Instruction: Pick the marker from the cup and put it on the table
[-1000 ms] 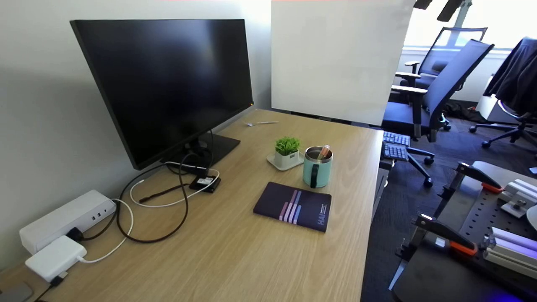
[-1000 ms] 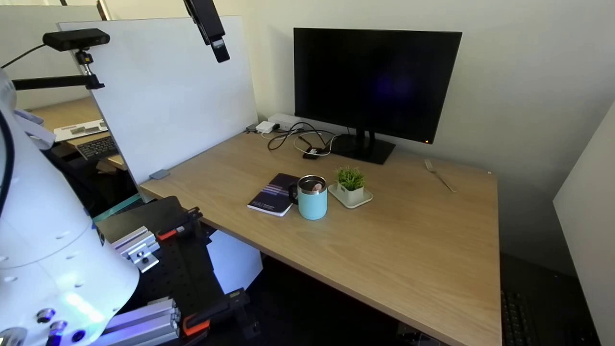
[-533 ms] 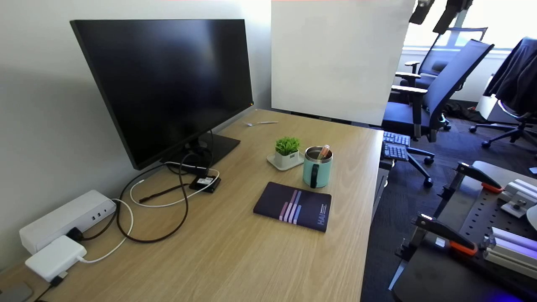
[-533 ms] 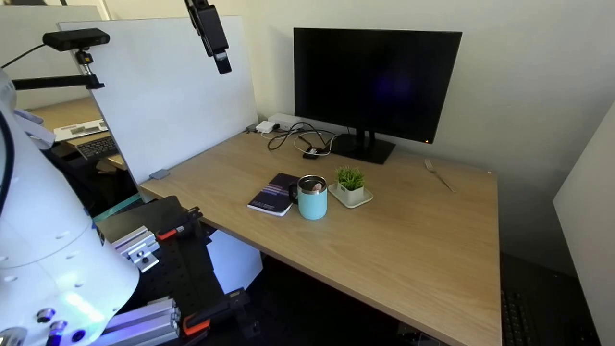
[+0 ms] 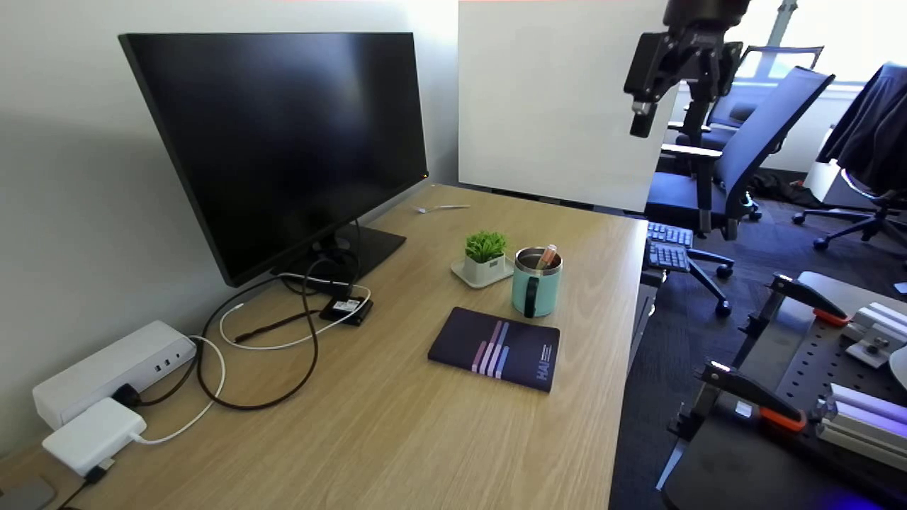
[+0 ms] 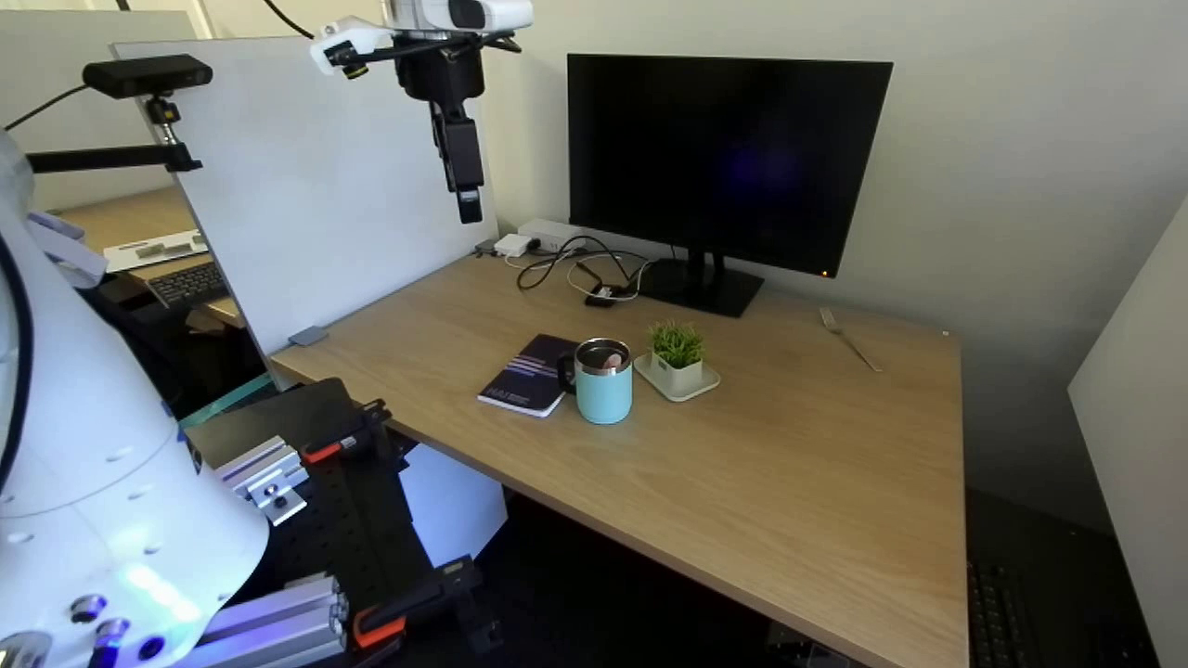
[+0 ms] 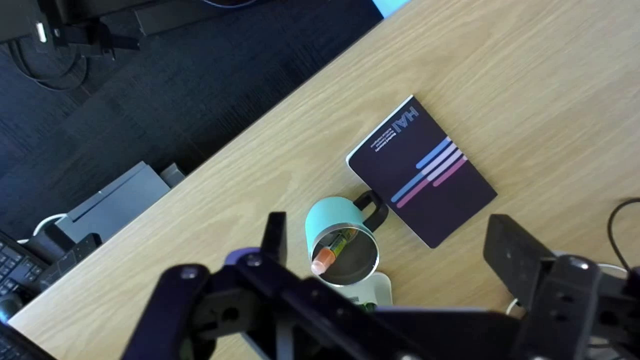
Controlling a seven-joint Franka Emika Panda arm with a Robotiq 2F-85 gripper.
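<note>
The orange marker [image 5: 546,256] leans inside the teal cup [image 5: 545,296], its capped end above the rim. In an exterior view only the marker's tip [image 6: 613,361] shows above the cup [image 6: 604,397]. The cup stands upright on the light wood table [image 6: 789,464]. My gripper [image 5: 670,119] is open and empty, well above the table. It points down in an exterior view [image 6: 471,206]. In the wrist view the cup [image 7: 327,215] and the marker [image 7: 334,251] lie between the open fingers of the gripper [image 7: 389,232], nearer the left finger, and far below.
A dark striped notebook [image 5: 494,348] lies beside the cup's handle. A white pot with a green plant [image 6: 676,357] stands on a small tray close to the cup. A monitor [image 6: 719,167], cables [image 5: 312,340] and a fork [image 6: 849,340] are farther back. A whiteboard [image 6: 325,186] stands at the table's end.
My gripper has come down into fuller view in both exterior views, moving lower and toward the table while staying open. The cup, marker and other objects have not moved.
</note>
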